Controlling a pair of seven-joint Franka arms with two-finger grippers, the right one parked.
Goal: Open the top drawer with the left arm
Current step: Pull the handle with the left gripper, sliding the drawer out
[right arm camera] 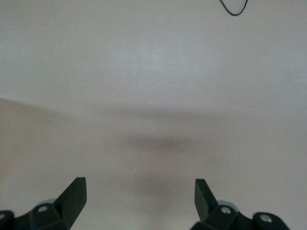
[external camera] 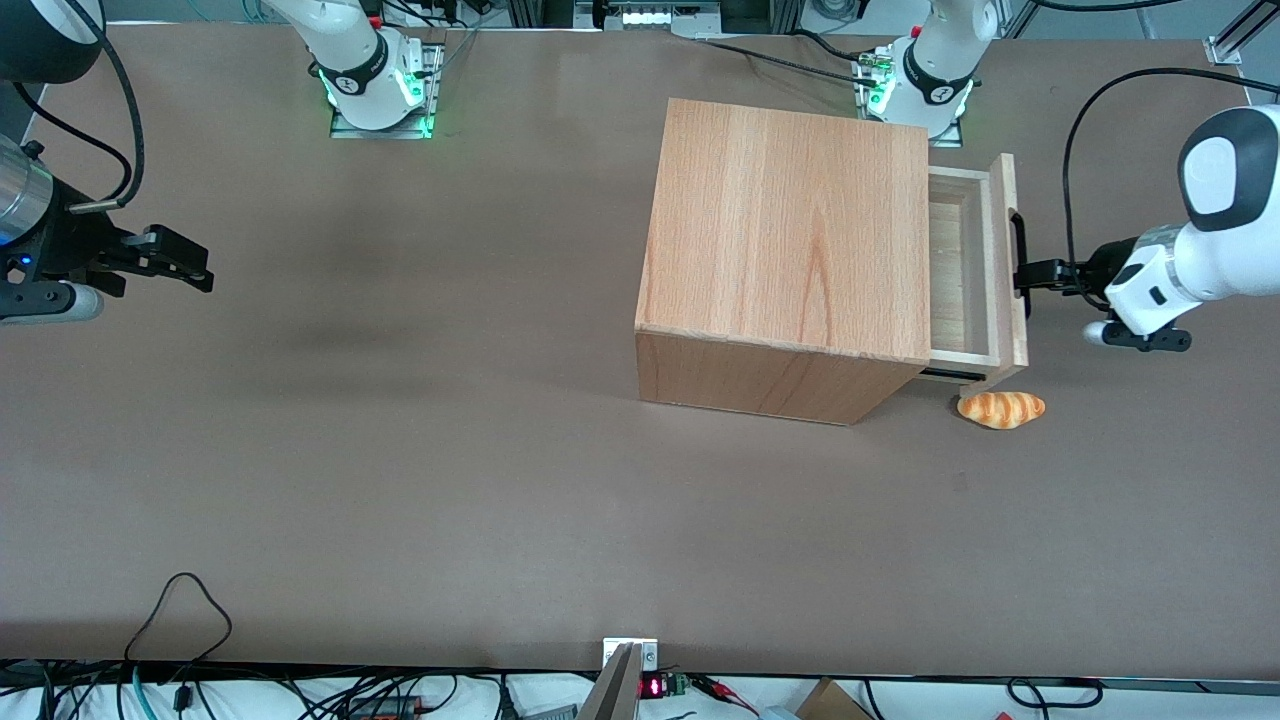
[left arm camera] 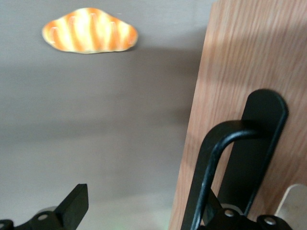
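Top drawer [external camera: 965,270] partly out of cabinet [external camera: 790,260], pale inside showing, front panel facing working arm's end of worktop [external camera: 400,480]. We see black bar handle [external camera: 1018,250] on that panel. Hand [external camera: 1035,277] of left arm [external camera: 1200,250] at handle; fingers spread, one [left arm camera: 72,208] off to side, other hooked inside bar. Croissant [external camera: 1001,408] on worktop, just beside drawer front, nearer front camera.

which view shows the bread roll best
The left wrist view: the bread roll lies unobstructed on the table, stripes clear, with the gripper at the top drawer handle. The front view shows it small, nearer the camera than the drawer. The right wrist view misses it.
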